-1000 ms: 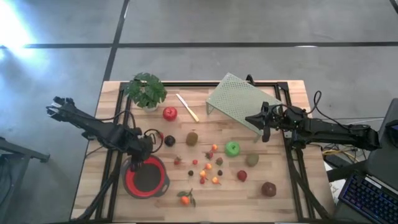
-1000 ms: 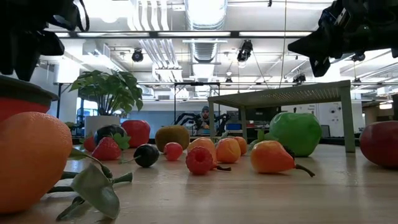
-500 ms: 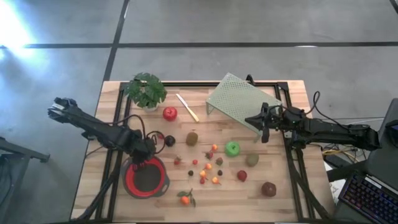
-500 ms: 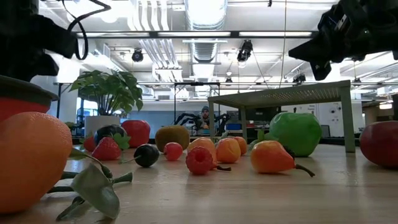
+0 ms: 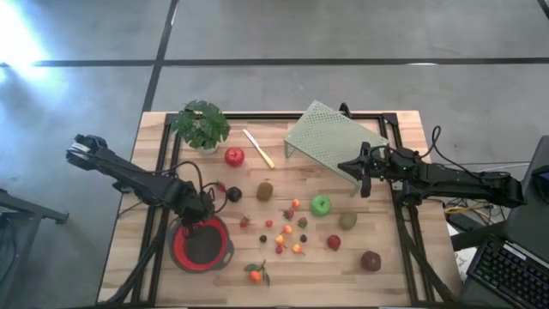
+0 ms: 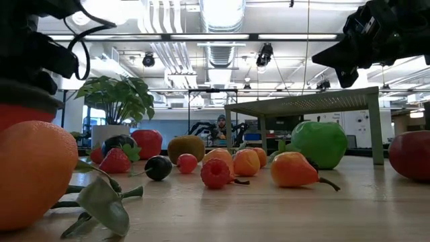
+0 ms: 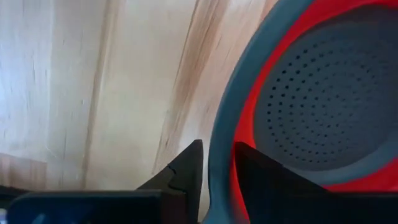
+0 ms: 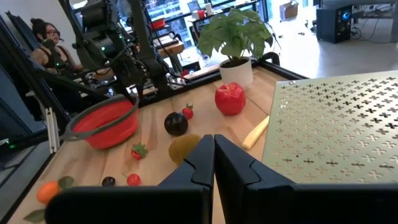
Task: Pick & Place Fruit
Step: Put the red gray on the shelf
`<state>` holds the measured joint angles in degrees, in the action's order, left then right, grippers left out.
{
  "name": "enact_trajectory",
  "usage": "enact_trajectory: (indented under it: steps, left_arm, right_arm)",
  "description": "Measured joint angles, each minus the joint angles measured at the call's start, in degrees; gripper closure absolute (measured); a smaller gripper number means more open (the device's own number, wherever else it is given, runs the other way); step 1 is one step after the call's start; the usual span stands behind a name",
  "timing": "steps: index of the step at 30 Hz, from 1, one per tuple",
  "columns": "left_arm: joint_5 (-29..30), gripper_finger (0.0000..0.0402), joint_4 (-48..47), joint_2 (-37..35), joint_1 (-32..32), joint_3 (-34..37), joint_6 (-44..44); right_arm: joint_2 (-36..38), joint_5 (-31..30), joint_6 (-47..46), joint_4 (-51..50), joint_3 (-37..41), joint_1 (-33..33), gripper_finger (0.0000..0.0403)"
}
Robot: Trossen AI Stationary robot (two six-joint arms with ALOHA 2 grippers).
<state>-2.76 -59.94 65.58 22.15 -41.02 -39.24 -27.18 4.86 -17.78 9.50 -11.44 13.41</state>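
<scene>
A red colander bowl [image 5: 202, 246] with a grey rim stands on the table's near left part. My left gripper [image 5: 196, 218] points down over the bowl's far rim and is closing on it. The fruit lies spread over the middle of the table. There is a red apple [image 5: 234, 156], a kiwi [image 5: 265, 190], a dark plum [image 5: 234, 194], a green apple [image 5: 320, 204], a leafy tangerine [image 5: 255, 275] and several small berries [image 5: 287, 232]. My right gripper [image 5: 362, 177] hangs shut and level over the table's right part, clear of everything. My left gripper is closing around the bowl's grey rim [image 7: 219, 163] at its far side, one finger inside the bowl [image 7: 255, 168] and one outside [image 7: 186, 169]. The fingers come from above, pointing down. The bowl stands upright on the table.
A potted plant [image 5: 200, 125] and a pale knife [image 5: 257, 148] are at the far left. A green perforated rack [image 5: 330, 137] stands at the far right. A second kiwi [image 5: 347, 221], a strawberry [image 5: 334, 242] and a dark red apple [image 5: 371, 261] lie near right. A person [image 8: 46, 37] sits beyond the table.
My left gripper has come down toward the bowl's far rim, its fingers still pointing down. The bowl and the fruit have stayed in place.
</scene>
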Motion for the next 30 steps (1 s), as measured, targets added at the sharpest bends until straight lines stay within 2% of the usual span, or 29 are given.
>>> enact_trajectory:
  steps: [8, 20, 30]
  left_arm:
    - [-0.4, 0.0370, 0.1, -0.1, -0.2, -2.7, 2.6]
    - [-1.3, 0.0367, -0.1, -0.1, -4.5, -6.7, 3.9]
    - [-1.3, 0.0377, 4.1, -0.1, -15.1, -16.9, 8.1]
  right_arm:
    - [0.0, 0.0, -0.1, -0.3, 0.0, 0.0, 0.0394]
    - [0.0, 0.0, -0.2, -0.8, 0.0, 0.0, 0.0394]
    - [0.0, 0.0, -0.2, -2.1, 0.0, 0.0, 0.0394]
